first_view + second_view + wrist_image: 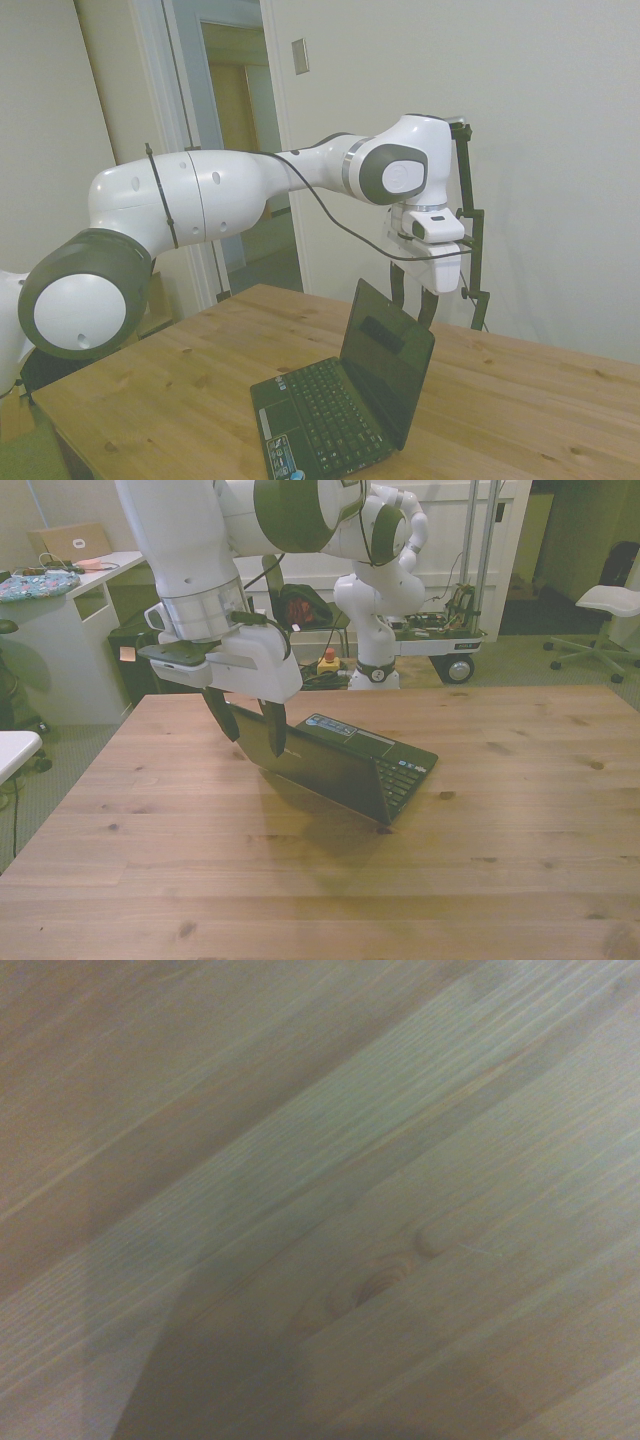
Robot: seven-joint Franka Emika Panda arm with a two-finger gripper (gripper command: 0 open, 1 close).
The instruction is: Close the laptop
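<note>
A small black laptop (345, 400) stands open on the wooden table (150, 390), its lid (386, 352) tilted back past upright. In the front view I see the lid's back (320, 763) and a strip of keyboard (402, 770). My gripper (412, 299) hangs just behind the lid's top edge with its dark fingers pointing down and spread apart, nothing between them. From the front, the gripper (248, 723) is at the lid's upper corner on that view's left, one fingertip (275, 732) right against the edge. The wrist view shows only blurred wood grain (400, 1190) and a shadow.
Bare wood surrounds the laptop on all sides (330, 880). Off the table in the front view are a white desk (60, 610) at the left, a wheeled cart (440, 635) behind, and an office chair (605, 605) at the right.
</note>
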